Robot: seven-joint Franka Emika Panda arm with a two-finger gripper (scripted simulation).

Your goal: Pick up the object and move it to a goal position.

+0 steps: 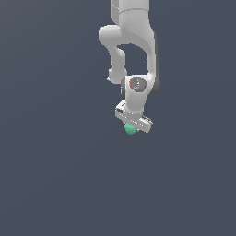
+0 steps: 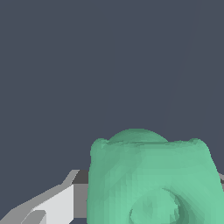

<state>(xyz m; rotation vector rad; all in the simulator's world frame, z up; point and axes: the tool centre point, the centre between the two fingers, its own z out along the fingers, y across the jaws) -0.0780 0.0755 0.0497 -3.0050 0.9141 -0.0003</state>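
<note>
Teal-green lump [image 1: 130, 129] held tight between the gripper [image 1: 132, 125] fingers [image 2: 52, 205], just under the palm. Keep squeeze firm, carry smoothly toward goal, no jerks.

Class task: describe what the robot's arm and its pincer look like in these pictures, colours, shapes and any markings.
The arm is smooth white, built of rounded, bulging segments with darker grey shading along one side. A round grey disc marks the wrist joint. The pincer is a white, boxy bar; the wrist view shows white and grey angular parts. No cables show.
</note>
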